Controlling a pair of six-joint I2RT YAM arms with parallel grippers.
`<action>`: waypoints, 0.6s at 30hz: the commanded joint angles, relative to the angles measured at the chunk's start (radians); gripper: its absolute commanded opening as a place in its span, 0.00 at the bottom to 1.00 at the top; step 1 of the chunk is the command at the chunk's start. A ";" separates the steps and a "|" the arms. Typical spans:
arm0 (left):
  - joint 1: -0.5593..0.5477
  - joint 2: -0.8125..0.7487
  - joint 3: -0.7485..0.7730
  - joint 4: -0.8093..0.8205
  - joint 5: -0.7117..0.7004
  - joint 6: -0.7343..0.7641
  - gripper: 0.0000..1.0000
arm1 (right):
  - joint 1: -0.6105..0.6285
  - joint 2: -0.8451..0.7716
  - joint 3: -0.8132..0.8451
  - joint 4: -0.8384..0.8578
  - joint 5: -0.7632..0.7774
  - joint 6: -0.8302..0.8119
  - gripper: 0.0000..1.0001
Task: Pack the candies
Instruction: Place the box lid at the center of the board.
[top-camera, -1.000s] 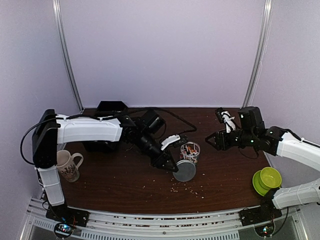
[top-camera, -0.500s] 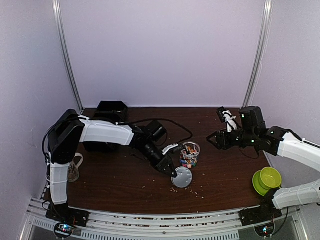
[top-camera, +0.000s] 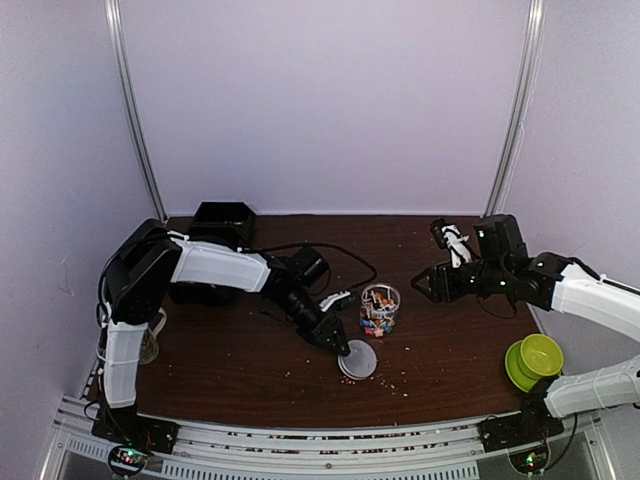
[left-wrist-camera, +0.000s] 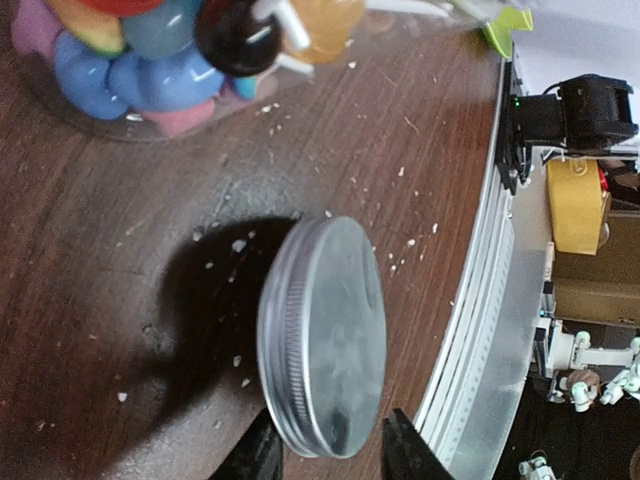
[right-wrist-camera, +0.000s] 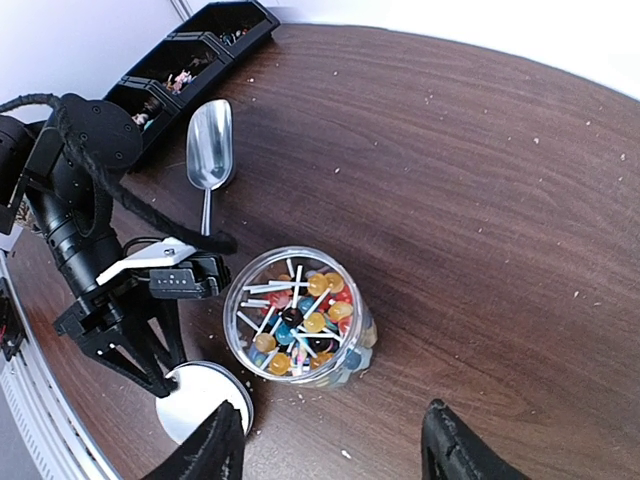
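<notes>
Left gripper (top-camera: 340, 347) is down low at the table (top-camera: 230, 370), and its two fingers are opening around the rim of the silver lid (left-wrist-camera: 325, 345). The wrist view shows one dark fingertip on each side of the lid's threaded edge, with the rest of the disc stretching away from the fingertips and throwing a dark shadow on the wood. Just ahead of that gripper, past the lid's far edge, stands the clear jar (top-camera: 380, 297). It is open at the top and packed with the candies (right-wrist-camera: 298, 318): blue, pink, orange and yellow balls with white sticks poking up. The lid sits beside the jar, not on it. Pale crumbs (left-wrist-camera: 400, 200) are sprinkled on the wood around the gripper. Over on the other side, the right gripper (right-wrist-camera: 330, 420) hangs in the air with its fingers spread wide and nothing between them. The jar is out in front of it, apart from both fingertips. Beyond the jar from that gripper lies a metal scoop (right-wrist-camera: 210, 150), and farther on a row of black bins (right-wrist-camera: 195, 60).
</notes>
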 joint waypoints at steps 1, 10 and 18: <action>0.012 -0.008 -0.011 -0.005 -0.045 0.008 0.37 | -0.006 0.015 0.003 0.012 -0.050 0.003 0.62; 0.040 -0.081 -0.004 -0.055 -0.152 0.033 0.54 | -0.004 0.056 -0.016 0.036 -0.096 0.016 0.64; 0.055 -0.221 0.037 -0.153 -0.309 0.088 0.87 | 0.022 0.117 -0.027 0.074 -0.112 0.033 0.65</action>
